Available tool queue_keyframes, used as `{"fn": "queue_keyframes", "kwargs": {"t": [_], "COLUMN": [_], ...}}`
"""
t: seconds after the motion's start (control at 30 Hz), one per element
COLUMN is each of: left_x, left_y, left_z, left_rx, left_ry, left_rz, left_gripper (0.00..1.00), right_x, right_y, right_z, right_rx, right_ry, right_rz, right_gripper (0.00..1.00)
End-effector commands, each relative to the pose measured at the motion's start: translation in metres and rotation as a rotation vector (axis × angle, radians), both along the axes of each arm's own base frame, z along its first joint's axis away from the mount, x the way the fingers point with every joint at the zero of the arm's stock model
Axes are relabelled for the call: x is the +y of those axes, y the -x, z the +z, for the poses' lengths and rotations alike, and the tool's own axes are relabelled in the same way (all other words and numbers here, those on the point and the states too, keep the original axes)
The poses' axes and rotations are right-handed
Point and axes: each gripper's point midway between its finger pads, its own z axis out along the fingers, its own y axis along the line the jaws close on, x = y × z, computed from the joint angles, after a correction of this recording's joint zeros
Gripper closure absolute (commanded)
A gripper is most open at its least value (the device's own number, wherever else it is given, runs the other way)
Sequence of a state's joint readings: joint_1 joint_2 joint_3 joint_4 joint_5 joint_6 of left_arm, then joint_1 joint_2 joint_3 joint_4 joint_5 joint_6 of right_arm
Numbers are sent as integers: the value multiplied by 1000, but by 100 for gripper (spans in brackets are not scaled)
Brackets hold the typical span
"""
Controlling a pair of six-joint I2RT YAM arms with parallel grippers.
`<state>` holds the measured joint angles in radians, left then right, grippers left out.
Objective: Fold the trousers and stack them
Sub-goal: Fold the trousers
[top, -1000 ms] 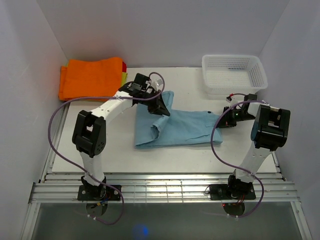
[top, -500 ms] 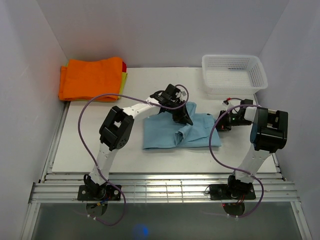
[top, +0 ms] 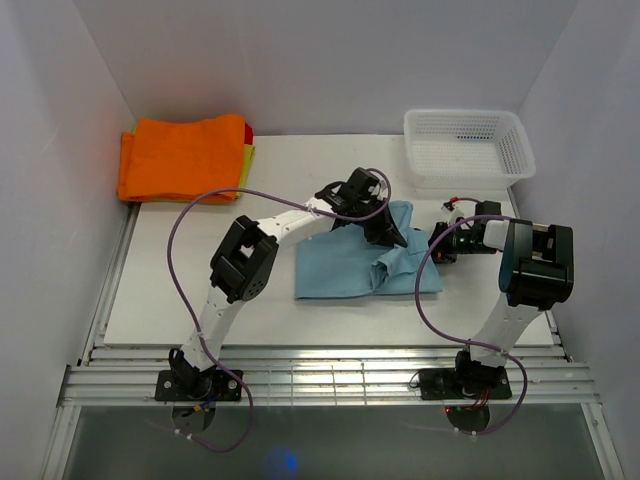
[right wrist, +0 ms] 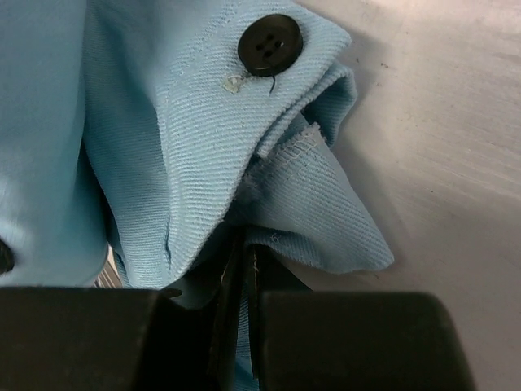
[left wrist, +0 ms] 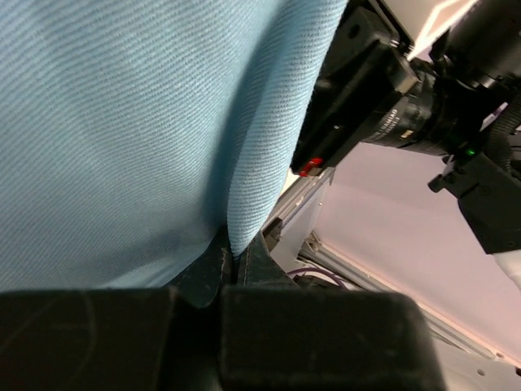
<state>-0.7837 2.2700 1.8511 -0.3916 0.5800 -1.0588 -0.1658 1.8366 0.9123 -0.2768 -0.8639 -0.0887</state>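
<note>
The light sky-blue trousers (top: 345,265) lie partly folded on the white table, right of its middle. My left gripper (top: 392,236) is shut on a fold of that cloth (left wrist: 244,163), lifted over the right part of the garment. My right gripper (top: 440,243) is shut on the trousers' right edge, at the waistband with a black button (right wrist: 269,34). The two grippers hang close together, about a hand's width apart. In the left wrist view the right arm's camera and body (left wrist: 391,106) fill the upper right.
A white mesh basket (top: 466,146) stands at the back right. A folded bright orange garment (top: 183,155) lies at the back left over yellow and red cloths. White walls close in the table on three sides. A slatted rail (top: 330,380) runs along the front.
My left gripper has carried its end of the trousers rightward across the table, folding the cloth over toward the right gripper. The right gripper stayed nearly in place.
</note>
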Motion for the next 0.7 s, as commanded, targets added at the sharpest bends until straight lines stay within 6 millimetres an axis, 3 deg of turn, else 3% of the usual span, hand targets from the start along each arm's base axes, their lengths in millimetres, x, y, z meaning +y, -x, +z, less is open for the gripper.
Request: {"fn": "queue_keyframes", "kwargs": {"t": [0.0,0.17,0.33,0.47,0.67], "left_x": [-30,-43,-49,-55,-66], "left_y": [7,13,8,1,-14], "left_z": [45,46,23,16,39], "left_rx": [-12,-4,47,43,-32], "left_ry": [127,129,111,125,190], "left_rz": [-13,2,49,64,71], "left_gripper": [100,100,100,100,100], "right_x": [11,14,16,17,18], "right_y": [-4,-4,-4,0,3], "right_z": [10,9,10,11,10], "right_rx": [-35,-31,-30,-36,-28], "right_ry": [-36,-37,-41,-41,-39], "right_rz": [13,6,9,9,10], "right_gripper": [92,92,92,92,92]}}
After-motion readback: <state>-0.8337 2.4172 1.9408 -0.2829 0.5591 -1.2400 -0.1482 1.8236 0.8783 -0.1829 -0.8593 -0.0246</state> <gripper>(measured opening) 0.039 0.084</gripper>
